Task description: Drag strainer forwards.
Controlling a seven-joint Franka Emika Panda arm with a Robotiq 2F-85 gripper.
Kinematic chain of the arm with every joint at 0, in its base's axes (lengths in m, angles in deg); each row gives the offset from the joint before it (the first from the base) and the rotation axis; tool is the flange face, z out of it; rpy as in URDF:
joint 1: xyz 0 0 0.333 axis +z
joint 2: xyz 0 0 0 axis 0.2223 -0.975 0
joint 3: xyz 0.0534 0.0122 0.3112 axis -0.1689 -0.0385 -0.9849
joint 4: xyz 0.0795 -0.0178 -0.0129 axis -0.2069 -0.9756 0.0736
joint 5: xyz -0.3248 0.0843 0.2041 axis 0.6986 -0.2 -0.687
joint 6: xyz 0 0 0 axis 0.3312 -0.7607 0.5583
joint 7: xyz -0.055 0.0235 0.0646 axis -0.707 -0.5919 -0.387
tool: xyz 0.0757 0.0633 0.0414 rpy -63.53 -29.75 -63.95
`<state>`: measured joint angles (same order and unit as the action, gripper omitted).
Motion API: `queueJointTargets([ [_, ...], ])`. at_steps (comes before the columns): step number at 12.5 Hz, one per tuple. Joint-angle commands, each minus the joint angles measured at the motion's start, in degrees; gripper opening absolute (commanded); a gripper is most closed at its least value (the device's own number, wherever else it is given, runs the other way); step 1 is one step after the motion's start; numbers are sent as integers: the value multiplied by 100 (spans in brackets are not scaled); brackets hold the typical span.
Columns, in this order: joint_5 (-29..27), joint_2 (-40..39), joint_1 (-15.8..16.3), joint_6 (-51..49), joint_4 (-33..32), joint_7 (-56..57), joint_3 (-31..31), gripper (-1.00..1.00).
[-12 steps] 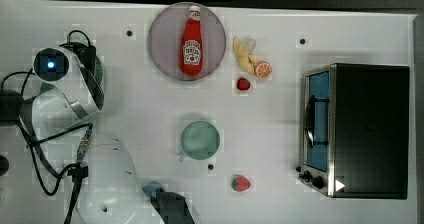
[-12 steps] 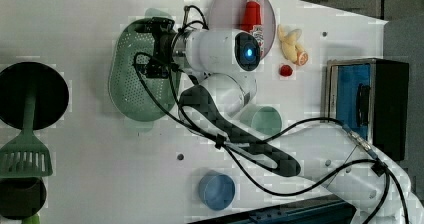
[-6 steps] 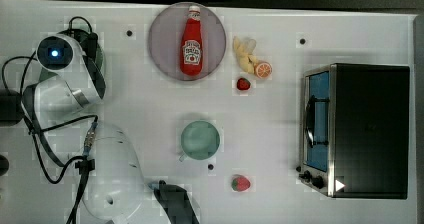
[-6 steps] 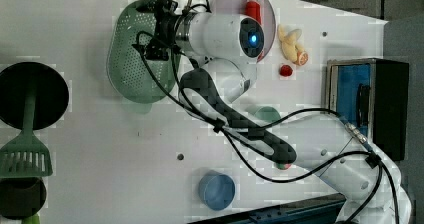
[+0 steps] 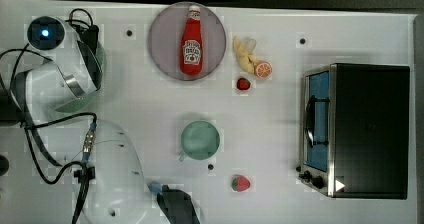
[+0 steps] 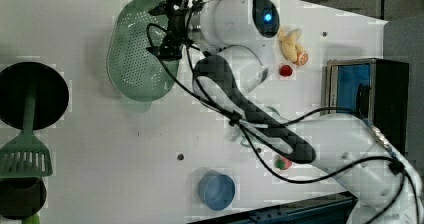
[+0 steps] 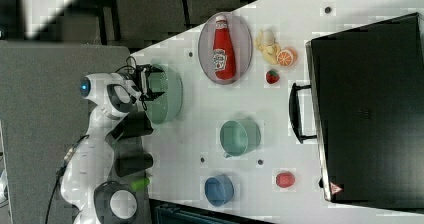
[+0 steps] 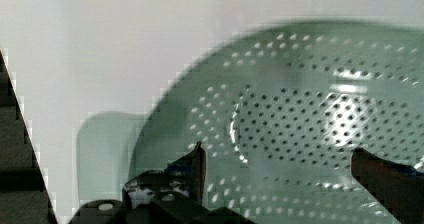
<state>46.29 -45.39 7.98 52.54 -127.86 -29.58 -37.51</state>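
Many small holes dot the pale mint-green oval strainer (image 6: pixel 134 64).

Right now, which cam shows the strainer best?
Left view: nearly the whole strainer shows, holes and rim, with the open gripper over its edge. Top view: mostly under the arm. Right view: small and partly covered by the gripper. Wrist view: a close partial of the perforated bowl.
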Motion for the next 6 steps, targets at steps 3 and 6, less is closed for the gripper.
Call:
queueJointTargets([
  [3,-13,1288,-464,-1607,117,1295,79,100],
  [6,-13,1637,-685,-2261,-1,2731,224,100],
])
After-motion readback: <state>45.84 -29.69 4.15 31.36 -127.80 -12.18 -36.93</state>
